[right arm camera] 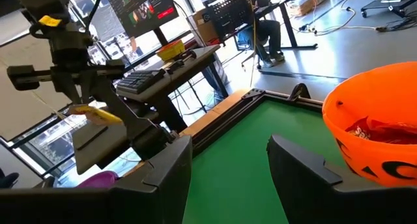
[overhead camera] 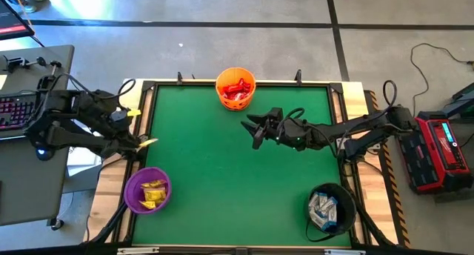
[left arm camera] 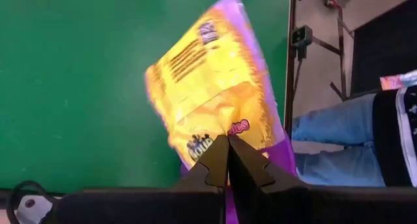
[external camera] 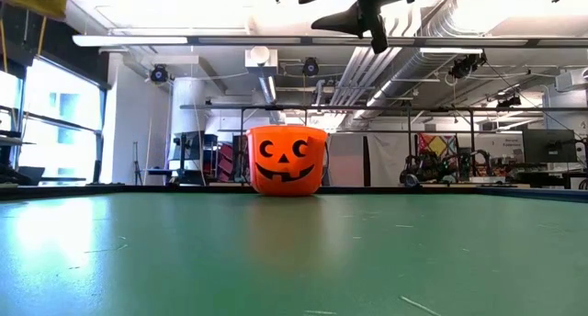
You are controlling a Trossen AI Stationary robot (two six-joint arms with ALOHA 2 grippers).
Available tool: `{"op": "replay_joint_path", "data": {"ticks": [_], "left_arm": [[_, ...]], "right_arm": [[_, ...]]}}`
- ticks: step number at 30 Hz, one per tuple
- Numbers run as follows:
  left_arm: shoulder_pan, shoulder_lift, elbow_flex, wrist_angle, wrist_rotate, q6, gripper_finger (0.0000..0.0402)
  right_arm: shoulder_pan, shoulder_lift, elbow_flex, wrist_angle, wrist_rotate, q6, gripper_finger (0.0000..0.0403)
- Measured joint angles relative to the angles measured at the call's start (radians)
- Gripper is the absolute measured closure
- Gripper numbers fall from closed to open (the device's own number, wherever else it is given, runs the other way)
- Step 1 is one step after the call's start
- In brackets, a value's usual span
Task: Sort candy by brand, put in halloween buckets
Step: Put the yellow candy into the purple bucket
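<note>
Three buckets stand on my green table [overhead camera: 222, 173]: orange bucket [overhead camera: 235, 88] at the far edge, purple bucket [overhead camera: 147, 189] near left, black bucket [overhead camera: 330, 209] near right. My left gripper [left arm camera: 227, 160] pinches one yellow candy packet [left arm camera: 208, 94] above the purple bucket. My right gripper [overhead camera: 255, 129] hovers spread and empty beside the orange one.

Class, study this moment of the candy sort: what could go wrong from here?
The left gripper, shut on a yellow packet, hangs near the purple bucket, not squarely over it; released now, the packet might land on the table. The right gripper hangs open near the orange bucket and could nudge it.
</note>
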Motion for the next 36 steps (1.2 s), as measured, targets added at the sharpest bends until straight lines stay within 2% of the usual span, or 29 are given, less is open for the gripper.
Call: {"op": "replay_joint_path", "data": {"ticks": [5, 14, 20, 30, 36], "left_arm": [[-0.016, 0.002, 0.000, 0.001, 0.052, 0.017, 0.0401], [-0.051, 0.034, -0.001, 0.002, 0.263, 0.025, 0.0401], [-0.099, 0.078, -0.076, 0.010, 0.369, 0.023, 0.0401], [-0.230, 0.089, -0.241, 0.085, 0.400, -0.056, 0.0401], [-0.334, 0.094, -0.313, 0.223, 0.387, -0.144, 0.0401]], "right_arm": [[0.000, 0.000, 0.000, 0.000, 0.000, 0.018, 0.0214], [0.000, 0.000, 0.000, 0.000, 0.000, 0.018, 0.0214], [0.000, 0.000, 0.000, -0.001, -0.001, 0.018, 0.0214], [0.000, 0.000, 0.000, -0.011, -0.007, 0.018, 0.0214], [0.000, 0.000, 0.000, -0.027, -0.008, 0.019, 0.0214]]}}
